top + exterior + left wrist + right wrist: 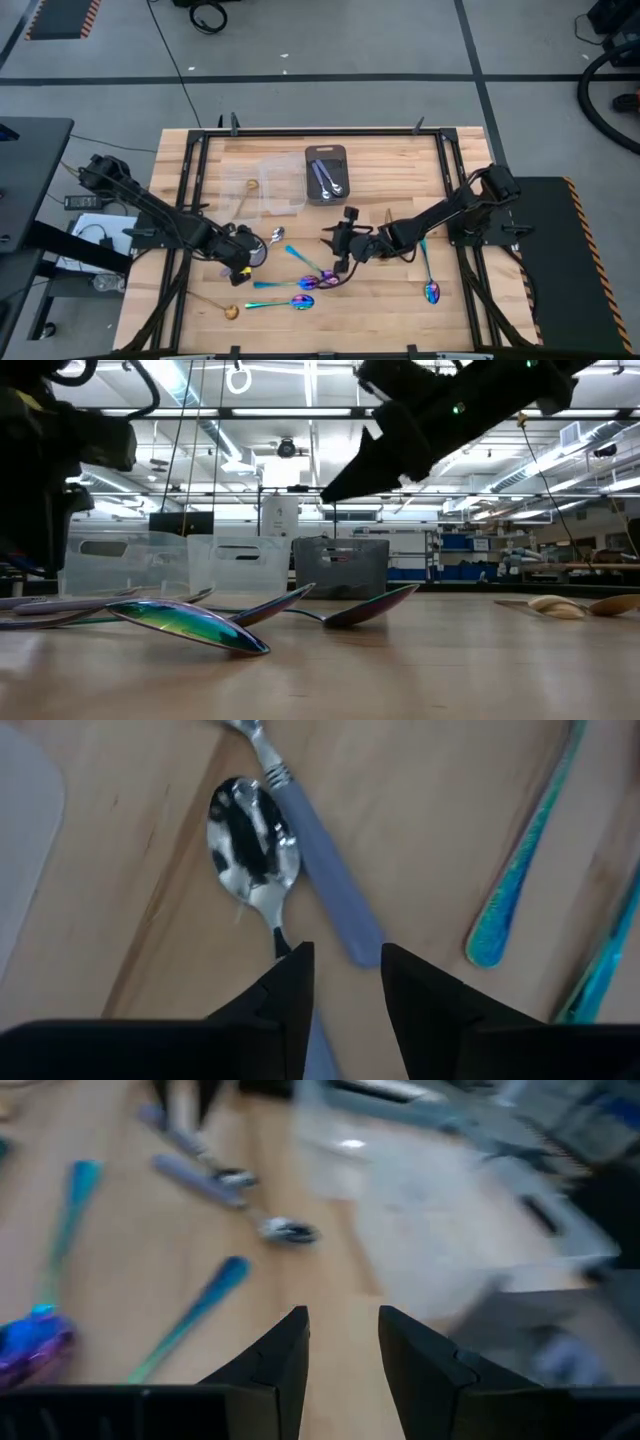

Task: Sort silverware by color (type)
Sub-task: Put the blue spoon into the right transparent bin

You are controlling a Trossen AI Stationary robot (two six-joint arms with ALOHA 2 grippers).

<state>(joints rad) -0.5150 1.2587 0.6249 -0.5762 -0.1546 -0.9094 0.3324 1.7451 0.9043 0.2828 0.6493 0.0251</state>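
Left hand (343,982) parted over silver spoon (252,845), handle hidden; right hand (343,1342) parted, empty

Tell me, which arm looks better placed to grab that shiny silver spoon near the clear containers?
Probably the left. The left gripper hangs open right over the silver spoon, its fingers astride the handle. The right gripper is open too, but sits farther off, nearer the rainbow spoons.

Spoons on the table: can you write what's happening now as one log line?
left claw: open over silver spoon | right claw: open, empty, mid-table | dark tray: two silver spoons inside
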